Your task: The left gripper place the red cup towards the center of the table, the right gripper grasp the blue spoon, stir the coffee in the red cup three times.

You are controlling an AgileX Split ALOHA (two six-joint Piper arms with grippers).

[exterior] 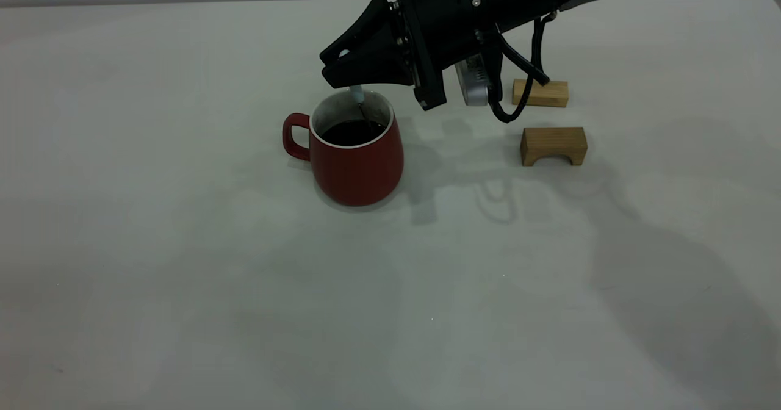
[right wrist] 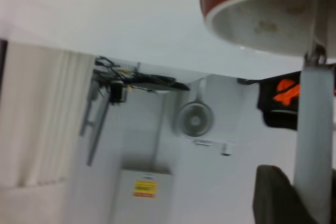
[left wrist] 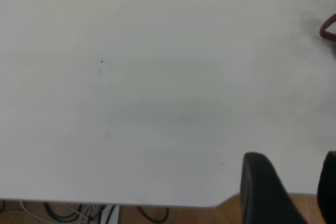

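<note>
The red cup stands upright near the middle of the table, its handle to the left and dark coffee inside. Just above its rim, my right gripper is shut on the blue spoon, whose stem dips down into the coffee. The right wrist view shows the pale handle of the spoon running from my gripper to the cup's white inside. My left gripper is open over the table's edge, far from the cup, with only the cup's handle in its view.
Two tan wooden blocks lie right of the cup, an arched one and a flat one behind it. Cables hang below the table edge near the left gripper.
</note>
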